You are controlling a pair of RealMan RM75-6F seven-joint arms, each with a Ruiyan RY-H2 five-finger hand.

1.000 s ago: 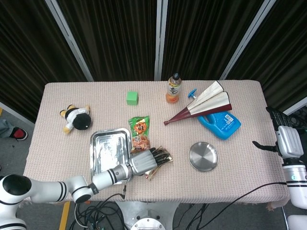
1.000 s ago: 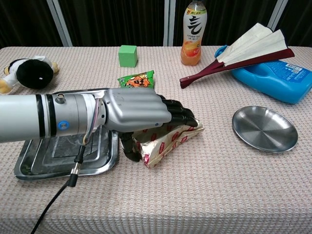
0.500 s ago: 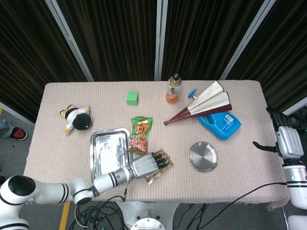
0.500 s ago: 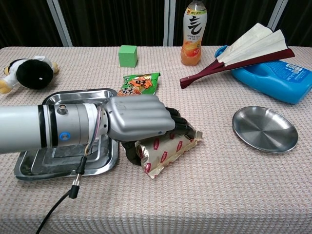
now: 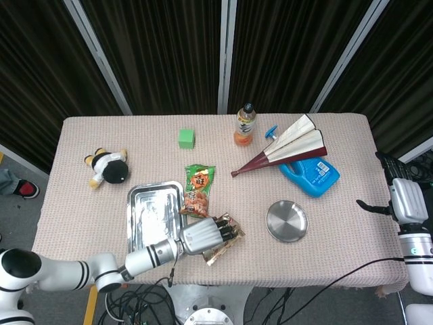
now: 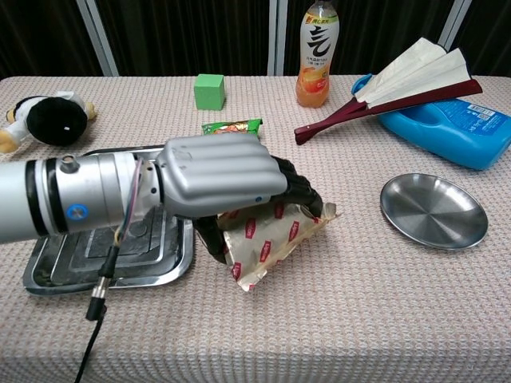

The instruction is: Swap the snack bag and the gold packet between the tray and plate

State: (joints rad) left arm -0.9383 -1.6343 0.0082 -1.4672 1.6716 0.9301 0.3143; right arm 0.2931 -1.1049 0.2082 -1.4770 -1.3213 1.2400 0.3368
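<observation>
Left robot hand [image 6: 227, 179] clasps the gold packet [image 6: 271, 239] — fingers draped over its top, thumb tucked under the near edge. Compared with a second ago the packet has tipped up: its near corner is lower and its far end raised, and the hand has drawn back toward the robot and sits a little higher. Looks like the lift is just starting; part of the packet may still touch the worktop [image 6: 335, 319] — cannot tell for certain.

Snack bag [image 5: 199, 189] lies just beside the tray [image 5: 154, 213], its lower end overlapping the tray's right rim, not squarely inside. About as much of the bag shows in the head view as before.

Plate [image 5: 286, 221] is to the right, well apart from the packet, nothing on it.

Right robot hand [image 5: 406, 200] hangs off the worktop's right edge, holding nothing, its fingers open.

Judgement: the swap is in an early stage — packet is gripped but not yet carried.
</observation>
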